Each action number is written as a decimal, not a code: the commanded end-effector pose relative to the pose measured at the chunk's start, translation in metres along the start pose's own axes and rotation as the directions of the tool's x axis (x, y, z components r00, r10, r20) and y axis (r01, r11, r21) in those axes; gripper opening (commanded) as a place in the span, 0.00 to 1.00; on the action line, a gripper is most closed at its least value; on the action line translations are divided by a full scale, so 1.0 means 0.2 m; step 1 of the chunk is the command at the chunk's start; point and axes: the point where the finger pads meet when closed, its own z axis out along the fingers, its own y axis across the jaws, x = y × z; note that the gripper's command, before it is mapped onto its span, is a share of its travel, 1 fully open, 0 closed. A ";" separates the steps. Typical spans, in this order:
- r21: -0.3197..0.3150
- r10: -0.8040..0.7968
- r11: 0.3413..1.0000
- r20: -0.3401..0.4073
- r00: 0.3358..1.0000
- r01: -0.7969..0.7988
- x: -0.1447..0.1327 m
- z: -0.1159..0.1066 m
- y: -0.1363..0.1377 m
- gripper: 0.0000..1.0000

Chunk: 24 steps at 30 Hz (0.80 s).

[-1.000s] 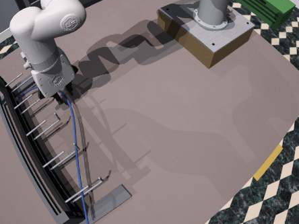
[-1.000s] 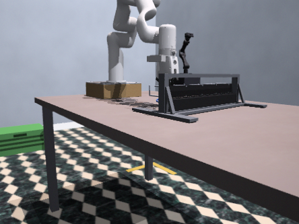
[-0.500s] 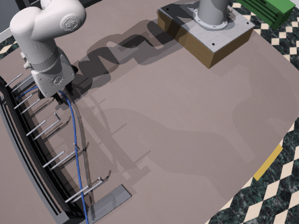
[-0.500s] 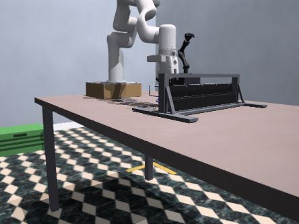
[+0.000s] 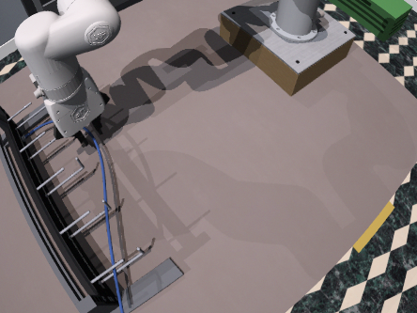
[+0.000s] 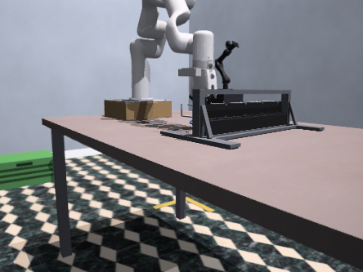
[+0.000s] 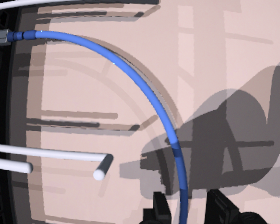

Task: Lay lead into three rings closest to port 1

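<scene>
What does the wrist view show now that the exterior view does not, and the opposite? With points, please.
Only the wrist view: the lead's plug [image 7: 4, 36] at the rack.

Only the exterior view: the green cabinet [image 6: 26, 169] and the wooden base block [image 6: 159, 110].

Both: the blue lead [image 7: 150, 92] [image 6: 191, 122], though the exterior view has just a small bit of it.
</scene>
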 end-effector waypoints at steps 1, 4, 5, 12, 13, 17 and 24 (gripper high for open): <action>0.005 0.000 1.000 -0.001 1.000 0.000 0.00 0.00 -0.01 0.33; 0.005 0.000 1.000 -0.001 1.000 0.000 0.00 0.01 -0.01 0.33; 0.005 0.000 1.000 -0.001 1.000 0.000 0.00 0.01 -0.01 0.33; 0.005 0.000 1.000 -0.001 1.000 0.000 0.00 0.03 -0.01 0.33; 0.005 0.000 1.000 -0.001 1.000 0.000 0.00 0.03 -0.01 0.33; 0.005 0.000 1.000 -0.001 1.000 0.000 0.00 0.05 -0.01 0.33; 0.005 0.000 1.000 -0.001 1.000 0.000 0.00 0.06 -0.01 0.33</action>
